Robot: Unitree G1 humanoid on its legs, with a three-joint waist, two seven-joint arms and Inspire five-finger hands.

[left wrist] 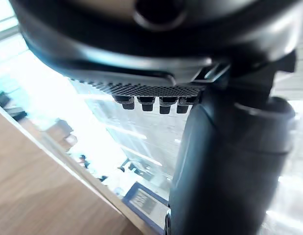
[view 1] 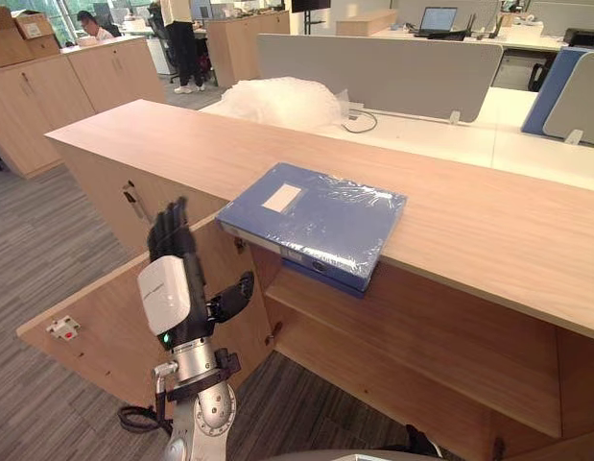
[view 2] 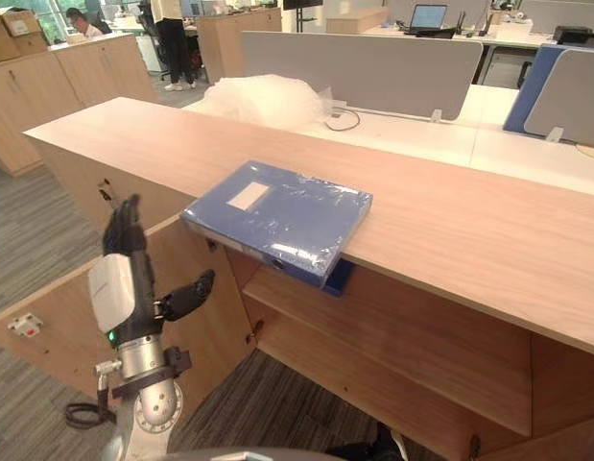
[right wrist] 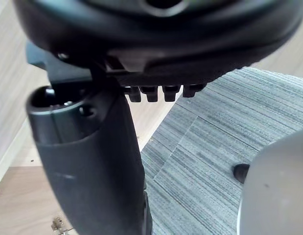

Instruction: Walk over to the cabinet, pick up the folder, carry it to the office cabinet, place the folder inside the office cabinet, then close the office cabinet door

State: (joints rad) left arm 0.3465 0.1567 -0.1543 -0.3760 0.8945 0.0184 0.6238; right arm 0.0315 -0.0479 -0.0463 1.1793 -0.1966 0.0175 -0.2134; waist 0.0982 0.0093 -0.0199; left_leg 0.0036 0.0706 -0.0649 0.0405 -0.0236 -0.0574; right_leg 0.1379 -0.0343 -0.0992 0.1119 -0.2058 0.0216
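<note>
So the blue folder (view 1: 316, 219), wrapped in clear plastic, is lying flat on top of the wooden cabinet (view 1: 488, 221), with its near corner hanging out over the front edge, above the open shelf (view 1: 412, 355). The left hand (view 1: 167, 288) is up beside the open cabinet door (view 1: 90, 331), fingers straight, thumb out, holding nothing, not touching the folder. The right hand (right wrist: 92, 147) looks relaxed and empty too, over grey carpet (right wrist: 215, 127).
</note>
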